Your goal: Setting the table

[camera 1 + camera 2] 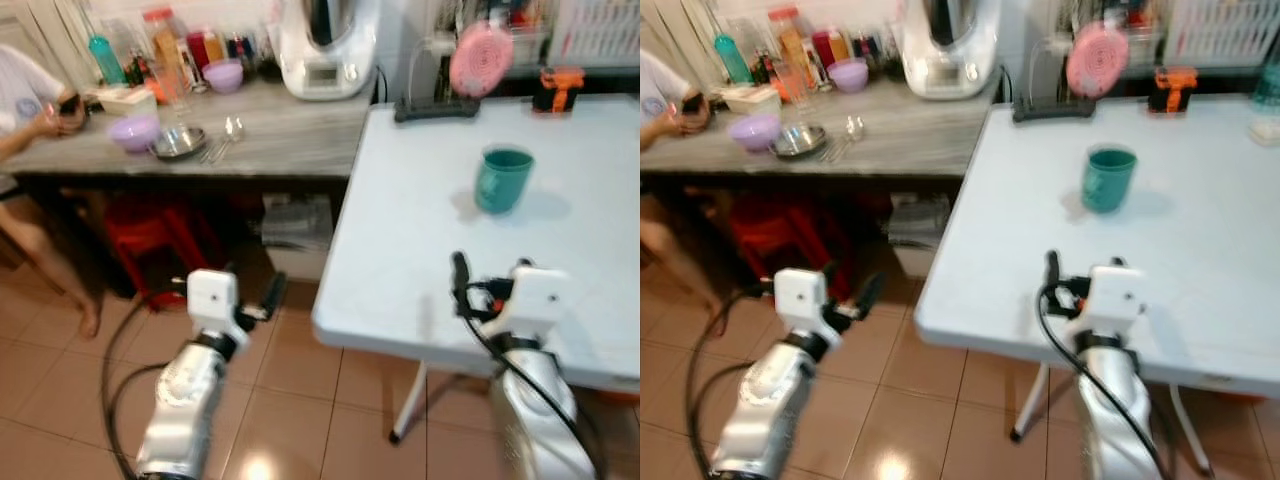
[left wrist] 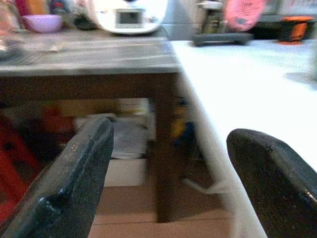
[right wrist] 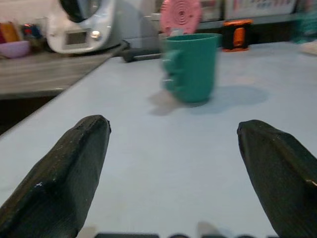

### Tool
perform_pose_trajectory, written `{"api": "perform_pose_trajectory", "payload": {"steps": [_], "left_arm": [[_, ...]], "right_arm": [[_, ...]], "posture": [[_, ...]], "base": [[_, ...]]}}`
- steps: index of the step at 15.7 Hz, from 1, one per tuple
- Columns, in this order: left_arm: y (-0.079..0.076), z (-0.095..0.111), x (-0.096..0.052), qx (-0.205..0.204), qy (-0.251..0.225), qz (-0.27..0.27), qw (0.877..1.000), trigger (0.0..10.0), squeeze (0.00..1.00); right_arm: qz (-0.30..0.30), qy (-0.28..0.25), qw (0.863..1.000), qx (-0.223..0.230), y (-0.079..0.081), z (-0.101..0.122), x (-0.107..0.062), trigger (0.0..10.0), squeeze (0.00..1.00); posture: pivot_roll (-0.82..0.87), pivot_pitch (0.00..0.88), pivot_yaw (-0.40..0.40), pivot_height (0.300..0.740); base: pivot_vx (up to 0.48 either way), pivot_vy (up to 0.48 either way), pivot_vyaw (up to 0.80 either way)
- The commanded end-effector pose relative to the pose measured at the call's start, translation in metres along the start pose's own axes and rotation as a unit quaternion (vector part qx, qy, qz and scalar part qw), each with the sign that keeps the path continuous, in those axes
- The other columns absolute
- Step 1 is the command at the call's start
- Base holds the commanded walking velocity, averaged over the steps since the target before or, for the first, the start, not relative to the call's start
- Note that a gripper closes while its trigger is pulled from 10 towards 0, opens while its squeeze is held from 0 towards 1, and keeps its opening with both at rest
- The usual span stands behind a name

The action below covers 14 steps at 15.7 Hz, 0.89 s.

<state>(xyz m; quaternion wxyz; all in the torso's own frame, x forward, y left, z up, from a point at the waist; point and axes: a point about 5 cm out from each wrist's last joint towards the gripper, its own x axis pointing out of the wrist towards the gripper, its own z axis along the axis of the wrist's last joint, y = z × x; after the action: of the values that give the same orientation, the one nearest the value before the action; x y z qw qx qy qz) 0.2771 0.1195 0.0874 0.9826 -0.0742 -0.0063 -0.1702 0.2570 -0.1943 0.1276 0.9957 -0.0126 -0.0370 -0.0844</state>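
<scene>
The right tool (image 3: 173, 163) is held wide apart and empty over the near edge of the white bench (image 1: 420, 230); the left tool (image 2: 168, 173), also wide, is held over the tiled floor (image 1: 300, 400) beside it. The green cup (image 1: 502, 179) stands upright mid-bench, well apart. A grey bench (image 1: 290, 135) behind carries bowls, bottles and a white appliance (image 1: 327, 45). The bottle labels are too blurred to be read. A seated person (image 1: 30, 110) is cut off at the edge.

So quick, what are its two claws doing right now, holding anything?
Left gripper: open, empty, out over the floor beside the white table.
Right gripper: open, empty, above the table, facing the green cup.
</scene>
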Motion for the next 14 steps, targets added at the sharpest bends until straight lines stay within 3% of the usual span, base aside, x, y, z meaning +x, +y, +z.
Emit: {"api": "perform_pose_trajectory", "payload": {"steps": [1, 8, 14], "left_arm": [[0.0102, 0.0032, -0.002, 0.011, 0.0, 0.006, 1.0, 10.0, 0.0], [0.0033, 0.0046, -0.0033, -0.003, -0.008, -0.034, 0.999, 10.0, 0.0], [0.0004, 0.0038, -0.0025, -0.009, -0.009, -0.044, 0.999, 10.0, 0.0]], "right_arm": [[0.006, -0.01, 1.0, 0.009, 0.0074, 0.0043, 0.002, 10.0, 0.0], [0.006, -0.011, 1.0, 0.009, 0.0069, 0.005, 0.0027, 10.0, 0.0], [0.007, -0.012, 1.0, 0.009, 0.0071, 0.0057, 0.003, 10.0, 0.0]], "posture": [[-0.14, 0.0, 0.125, 0.74], [-0.14, 0.0, 0.123, 0.74], [-0.15, 0.0, 0.123, 0.74]], "base": [[0.0, 0.0, 0.0], [0.076, 0.0, 0.0], [0.34, 0.0, -0.58]]}}
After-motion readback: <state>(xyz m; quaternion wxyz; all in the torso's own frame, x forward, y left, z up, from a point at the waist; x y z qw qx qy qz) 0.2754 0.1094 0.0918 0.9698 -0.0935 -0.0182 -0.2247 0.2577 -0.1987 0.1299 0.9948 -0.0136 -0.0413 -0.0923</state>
